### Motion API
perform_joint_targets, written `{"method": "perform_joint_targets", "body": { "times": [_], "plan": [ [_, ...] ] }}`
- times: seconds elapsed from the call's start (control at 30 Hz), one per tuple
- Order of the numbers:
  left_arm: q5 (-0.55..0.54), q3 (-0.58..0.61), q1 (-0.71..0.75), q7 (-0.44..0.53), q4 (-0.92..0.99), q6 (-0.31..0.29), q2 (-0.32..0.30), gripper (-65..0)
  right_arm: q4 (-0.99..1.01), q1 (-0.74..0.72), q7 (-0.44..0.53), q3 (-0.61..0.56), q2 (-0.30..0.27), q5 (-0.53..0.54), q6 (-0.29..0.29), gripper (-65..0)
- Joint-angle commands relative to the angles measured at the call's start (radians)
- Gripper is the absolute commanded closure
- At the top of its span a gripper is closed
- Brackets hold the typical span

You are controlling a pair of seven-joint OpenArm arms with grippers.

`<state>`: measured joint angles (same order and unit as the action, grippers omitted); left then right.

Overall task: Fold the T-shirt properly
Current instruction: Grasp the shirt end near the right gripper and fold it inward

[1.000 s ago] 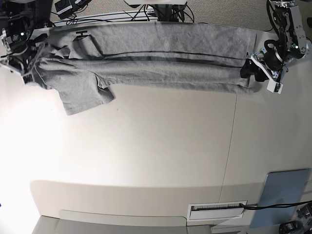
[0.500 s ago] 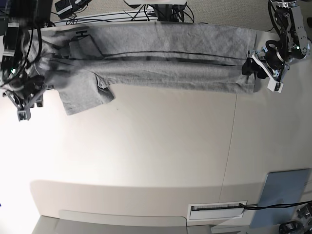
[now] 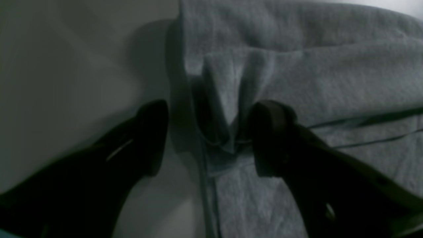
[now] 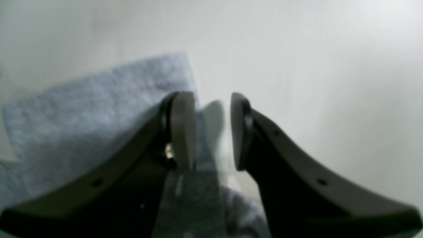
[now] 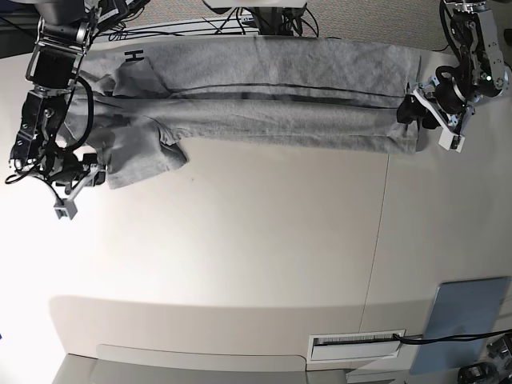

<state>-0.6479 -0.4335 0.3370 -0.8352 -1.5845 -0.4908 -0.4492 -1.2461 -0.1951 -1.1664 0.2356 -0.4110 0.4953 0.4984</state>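
T-shirt [image 5: 264,100], heather-grey, lies stretched in a long folded band across the far edge of the white table [image 5: 256,248] in the base view, with one short sleeve [image 5: 140,156] spreading toward the near side at the band's left end and a black letter showing near the far left corner.

At the band's right end the left gripper [image 3: 208,138] stands with its jaws spread wide, straddling the shirt's edge. In the left wrist view a small pinched ridge of cloth [image 3: 228,99] rises between the two dark fingers; one finger [image 3: 152,135] is over bare table, the other [image 3: 271,135] over the fabric. Whether either pad touches the cloth cannot be told, but nothing is clamped. The left arm reaches in from the far right corner of the base view, its wrist bent down toward the shirt end.

The right gripper [image 4: 208,132] is beside the sleeve's outer corner, jaws partly apart with a clear gap and nothing between them. In the right wrist view one finger [image 4: 180,129] is over the sleeve's edge, the other [image 4: 241,132] over bare table. The right arm comes down along the left side of the base view, elbow bent, gripper pointing toward the near side.

A flat blue-grey pad [image 5: 464,320] lies at the near right corner, well apart from the shirt.
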Motion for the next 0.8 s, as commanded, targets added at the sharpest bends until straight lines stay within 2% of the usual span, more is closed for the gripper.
{"method": "perform_joint_targets", "body": {
  "times": [0.0,0.13,0.27,0.3,0.43,0.57,0.77],
  "plan": [
    [-0.011,-0.008,-0.005,0.012,-0.016,0.000,-0.019,-40.1,-0.005,-0.023,0.010,-0.016,-0.018,-0.009,0.006,-18.9],
    [-0.011,-0.008,-0.005,0.012,-0.016,0.000,-0.019,-40.1,0.005,-0.021,0.011,-0.120,-0.018,-0.077,0.004,-17.1],
    [-0.011,-0.008,-0.005,0.012,-0.016,0.000,-0.019,-40.1,0.003,-0.022,0.028,-0.177,-0.018,-0.077,0.002,-2.0],
    [-0.011,-0.008,-0.005,0.012,-0.016,0.000,-0.019,-40.1,0.001,-0.021,0.038,-0.177,-0.019,-0.077,0.002,0.0],
    [-0.011,-0.008,-0.005,0.012,-0.016,0.000,-0.019,-40.1,-0.092,-0.021,0.035,-0.174,-0.034,-0.077,-0.004,0.0],
    [-0.011,-0.008,-0.004,0.012,-0.016,0.000,-0.019,-40.1,-0.273,0.004,-0.018,-0.174,-0.057,-0.077,-0.035,0.0],
    [-0.011,-0.008,-0.004,0.012,-0.016,0.000,-0.019,-40.1,-0.631,0.208,-0.020,-0.174,-0.074,-0.077,-0.072,0.0]
  ]
}}
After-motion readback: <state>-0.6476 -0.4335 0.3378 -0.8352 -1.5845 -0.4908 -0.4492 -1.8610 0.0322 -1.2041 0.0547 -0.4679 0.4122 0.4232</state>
